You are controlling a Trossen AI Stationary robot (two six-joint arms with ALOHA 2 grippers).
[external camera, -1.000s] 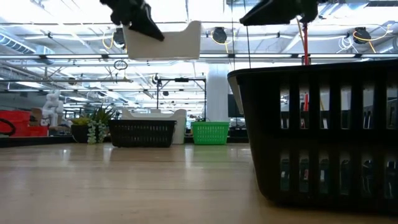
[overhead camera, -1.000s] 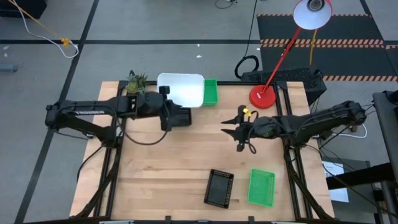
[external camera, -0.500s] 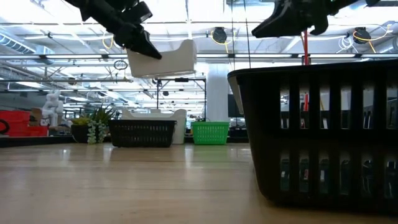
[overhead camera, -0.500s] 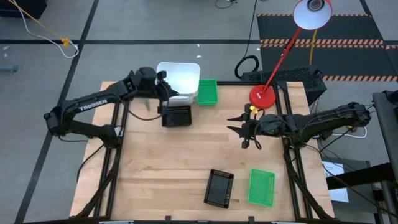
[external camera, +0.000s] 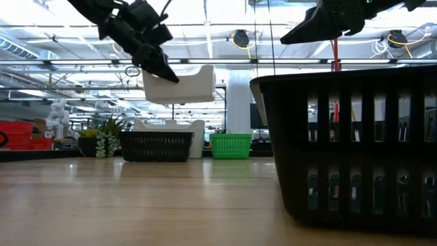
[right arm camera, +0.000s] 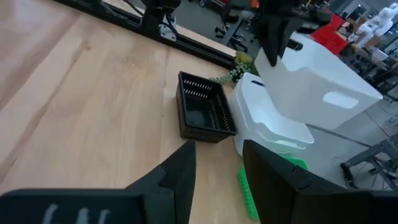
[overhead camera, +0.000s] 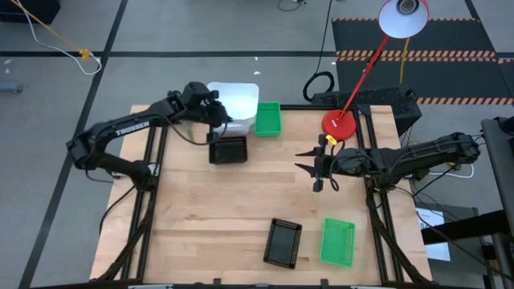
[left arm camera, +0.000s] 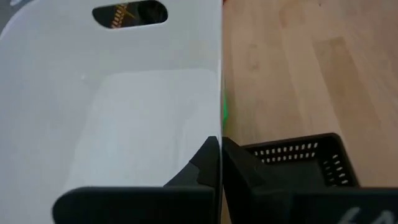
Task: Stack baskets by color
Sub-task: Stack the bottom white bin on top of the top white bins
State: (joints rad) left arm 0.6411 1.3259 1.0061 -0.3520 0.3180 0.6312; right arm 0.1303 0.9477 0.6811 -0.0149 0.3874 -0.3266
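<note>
My left gripper (overhead camera: 215, 117) is shut on a white basket (overhead camera: 236, 98) and holds it in the air over the white baskets (external camera: 168, 128) stacked at the table's far edge. Next to that stack, a black mesh basket (overhead camera: 228, 149) and a green mesh basket (overhead camera: 267, 118) rest on their bottoms. Another black basket (overhead camera: 283, 242) and another green one (overhead camera: 337, 242) lie near the front edge. My right gripper (overhead camera: 315, 168) hovers open and empty over the table's right half, with nothing between its fingers. My left gripper pinches the white basket's side wall at its rim (left arm camera: 218, 127), with one finger (left arm camera: 198, 167) inside the basket and one (left arm camera: 244, 163) outside. It comes slanting down from the table's left. The basket (external camera: 179, 83) is lifted clear, open side up, above the white stack.
A red round lamp base (overhead camera: 339, 124) stands at the far right with its arm leaning over the table's edge. A small plant (external camera: 104, 140) stands at the far left. The table's middle is bare wood (overhead camera: 241, 201).
My left gripper has swung toward the table's far edge and sunk a little, carrying the white basket from above the far black basket to a lower place over the white stack. The basket has stayed clear of everything below it.
</note>
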